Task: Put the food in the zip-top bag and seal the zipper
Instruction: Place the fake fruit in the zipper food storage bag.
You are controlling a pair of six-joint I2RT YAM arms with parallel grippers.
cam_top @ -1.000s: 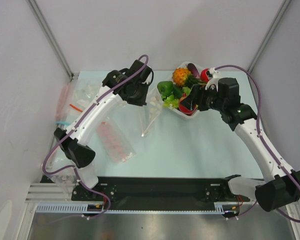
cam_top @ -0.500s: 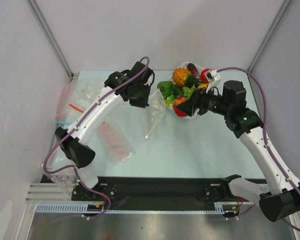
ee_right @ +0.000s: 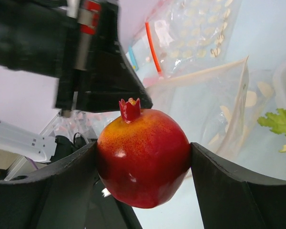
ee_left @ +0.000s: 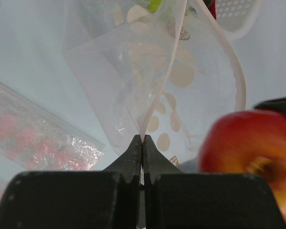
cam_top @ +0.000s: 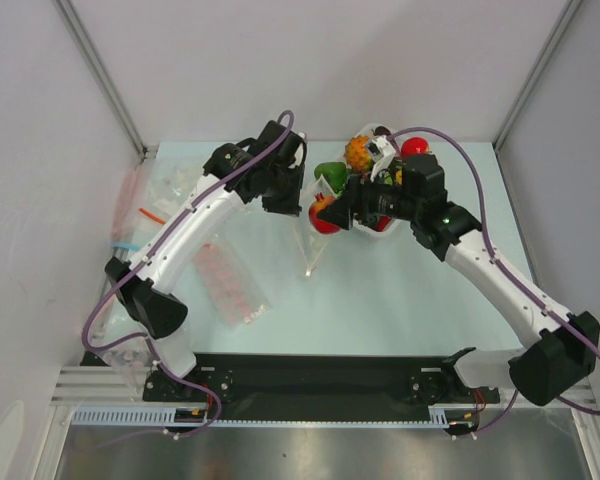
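**Pomegranate poised at the bag's mouth**

The right tool is clenched on a red toy pomegranate, 1 finger on each flank, so a plain release would drop it. The fruit hangs above the counter, just beside the raised rim of the zip-top bag.

The left tool is pinched tight on 1 lip of that rim. It lifts the lip so the mouth gapes toward the fruit, while the bag's lower end trails down to the counter. The zipper curves around the free lip, unsealed.

The step in hand looks like loading this piece. Sealing, and most of the food, are likely yet to come.

Room is tight. The 2 tools are near each other, and the free lip is slack, so it could fold under the fruit instead of parting. The white tray lies just behind the bag, which limits travel that way. The pink-blobbed packet lies well apart on the left, and bare counter shows on the near side.
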